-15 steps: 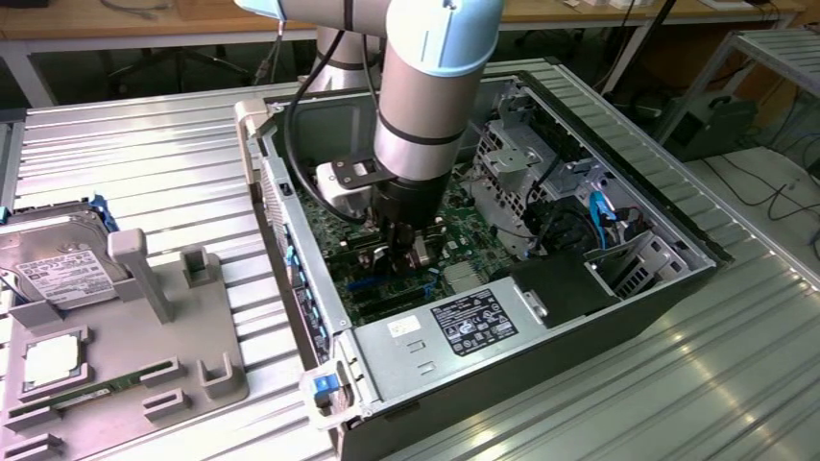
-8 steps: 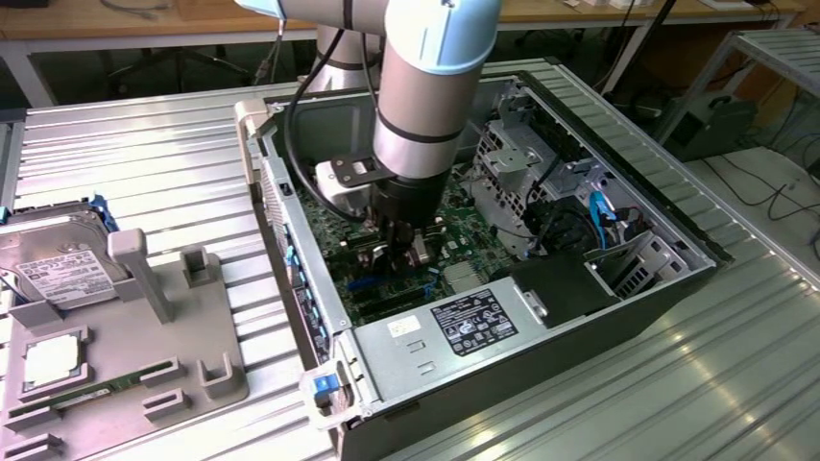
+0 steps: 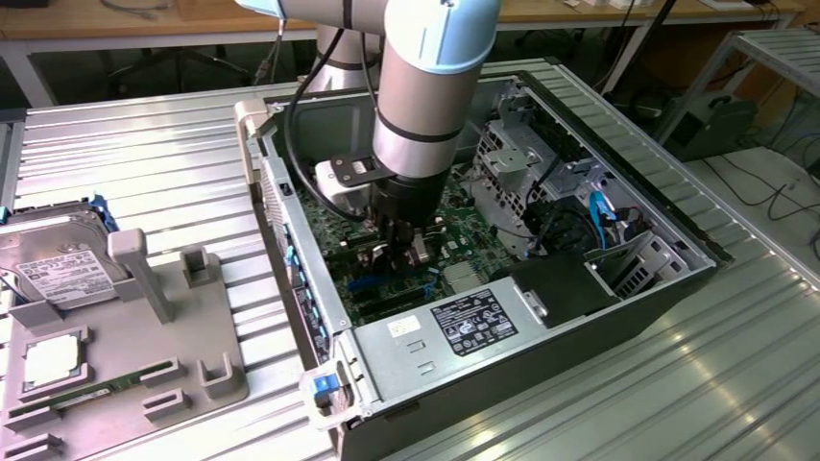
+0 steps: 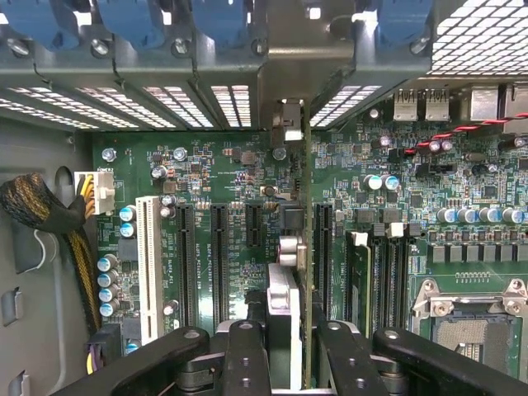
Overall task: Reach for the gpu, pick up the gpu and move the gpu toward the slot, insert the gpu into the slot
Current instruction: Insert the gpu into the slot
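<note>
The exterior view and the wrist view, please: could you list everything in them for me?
computer case: one, black and silver, open, centre of the exterior view
motherboard: one, green, inside the case
gpu: one, dark, edge-on, upright above the motherboard's slots
power supply: one, silver, at the case's near end
holder: one, grey, at the exterior view's left
hard drive: one, silver, white label, on the holder
memory stick: one, green, in the holder
table: one, silver, ribbed
arm: one, grey, reaching into the case
gripper: one, black, shut on the gpu

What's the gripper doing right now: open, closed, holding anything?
Gripper: jaws closed on the gpu, which stands on edge over the motherboard inside the computer case.
</note>
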